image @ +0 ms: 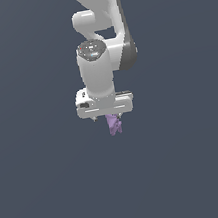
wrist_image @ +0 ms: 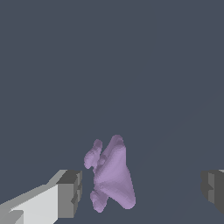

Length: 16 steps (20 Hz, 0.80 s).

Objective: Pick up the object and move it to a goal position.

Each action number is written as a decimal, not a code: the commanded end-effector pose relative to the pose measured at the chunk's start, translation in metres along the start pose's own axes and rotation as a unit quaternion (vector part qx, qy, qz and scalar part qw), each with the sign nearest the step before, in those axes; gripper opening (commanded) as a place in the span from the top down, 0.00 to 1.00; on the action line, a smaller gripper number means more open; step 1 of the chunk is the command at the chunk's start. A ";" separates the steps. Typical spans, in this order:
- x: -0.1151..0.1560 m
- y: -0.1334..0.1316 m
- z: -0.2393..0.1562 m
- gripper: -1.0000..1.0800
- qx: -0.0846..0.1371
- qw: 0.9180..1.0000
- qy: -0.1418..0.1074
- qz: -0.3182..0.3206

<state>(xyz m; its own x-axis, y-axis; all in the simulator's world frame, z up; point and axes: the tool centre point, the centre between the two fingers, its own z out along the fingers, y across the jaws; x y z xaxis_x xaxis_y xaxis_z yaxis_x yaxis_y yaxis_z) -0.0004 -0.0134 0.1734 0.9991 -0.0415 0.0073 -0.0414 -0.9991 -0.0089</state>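
Observation:
The object (image: 115, 124) is a small light-purple lump with jagged edges, showing just beneath the white hand of the arm in the exterior view. In the wrist view the object (wrist_image: 111, 177) lies between the two grey fingertips, close to one fingertip (wrist_image: 70, 192) and well apart from the other fingertip (wrist_image: 213, 186). My gripper (wrist_image: 141, 188) is open, with a wide gap between its fingers. In the exterior view the gripper (image: 107, 116) points straight down and its fingers are mostly hidden behind the hand and the object.
A plain dark grey-blue surface (image: 44, 193) fills the background in both views. The white arm (image: 99, 26) rises above the hand to the top of the exterior view. Nothing else shows.

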 end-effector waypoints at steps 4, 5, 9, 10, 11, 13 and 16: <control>-0.002 0.002 0.001 0.04 0.002 1.000 -0.002 0.001; -0.003 0.003 0.001 0.04 0.004 1.000 -0.004 0.002; -0.008 0.009 0.003 0.04 0.011 1.000 -0.011 0.008; -0.008 0.010 0.002 0.04 0.012 1.000 -0.012 0.009; -0.008 0.010 0.002 0.04 0.012 1.000 -0.012 0.009; -0.008 0.010 0.002 0.04 0.011 1.000 -0.012 0.009; -0.009 0.008 0.005 0.04 0.010 1.000 -0.011 0.003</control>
<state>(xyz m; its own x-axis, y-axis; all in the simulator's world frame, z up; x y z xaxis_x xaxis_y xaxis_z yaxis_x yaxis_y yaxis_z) -0.0089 -0.0220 0.1697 0.9985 -0.0528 -0.0150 -0.0532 -0.9981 -0.0298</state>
